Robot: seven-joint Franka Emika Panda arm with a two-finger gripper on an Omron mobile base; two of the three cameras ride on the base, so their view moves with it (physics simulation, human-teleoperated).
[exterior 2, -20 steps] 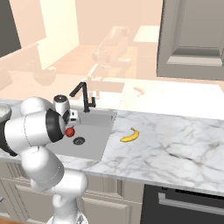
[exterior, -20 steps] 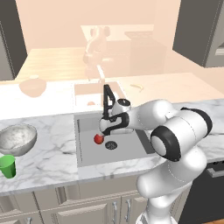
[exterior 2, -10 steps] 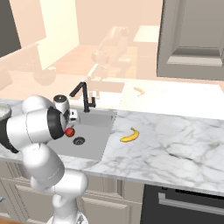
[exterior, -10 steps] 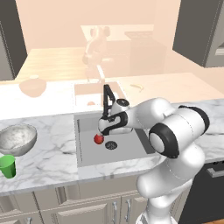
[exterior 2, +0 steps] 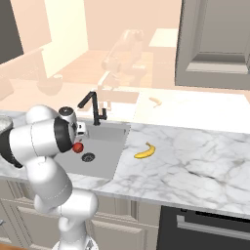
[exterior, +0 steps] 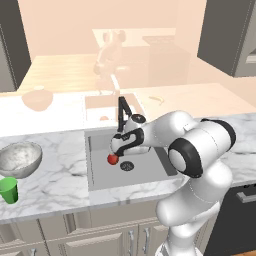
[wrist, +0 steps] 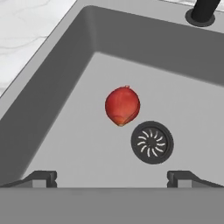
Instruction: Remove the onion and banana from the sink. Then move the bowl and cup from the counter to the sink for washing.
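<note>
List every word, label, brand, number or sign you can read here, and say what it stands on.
None: no readable text in any view.
The onion, banana, bowl and cup are unmarked.
The sink, faucet, counter and cabinets carry no writing.
The arm shows no brand or number.

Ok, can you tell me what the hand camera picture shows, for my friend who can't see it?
A red onion lies on the floor of the grey sink, right beside the round dark drain. The robot's open hand hovers above it, and the black faucet base stands at the far rim.
</note>
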